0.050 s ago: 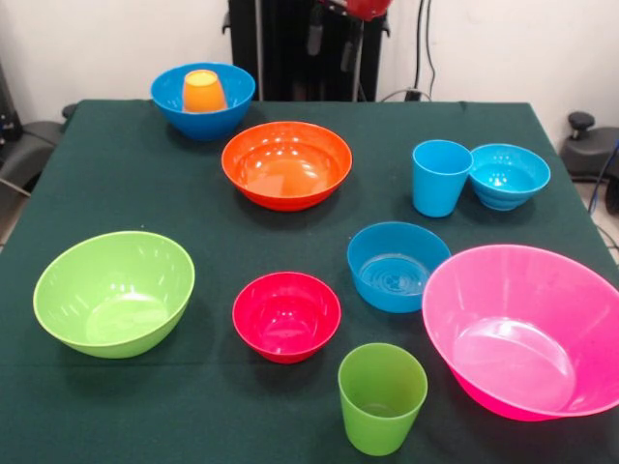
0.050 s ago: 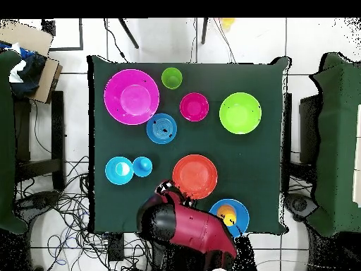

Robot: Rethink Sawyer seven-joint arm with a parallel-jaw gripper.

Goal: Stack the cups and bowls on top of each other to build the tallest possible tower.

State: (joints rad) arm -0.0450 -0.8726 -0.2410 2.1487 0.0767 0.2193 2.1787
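Pincer: we cannot tell its state; the red and black arm (image 2: 187, 229) hides it.
Nearest: glossy orange plastic bowl.
Handling: we judge it light, stiff, slippery; grip the rim.

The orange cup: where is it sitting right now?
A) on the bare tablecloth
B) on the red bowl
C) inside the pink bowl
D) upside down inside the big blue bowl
D: the orange cup stands rim-down inside the large blue bowl at the table's corner.

No readable text, label, brand, number or sign on anything in either view.
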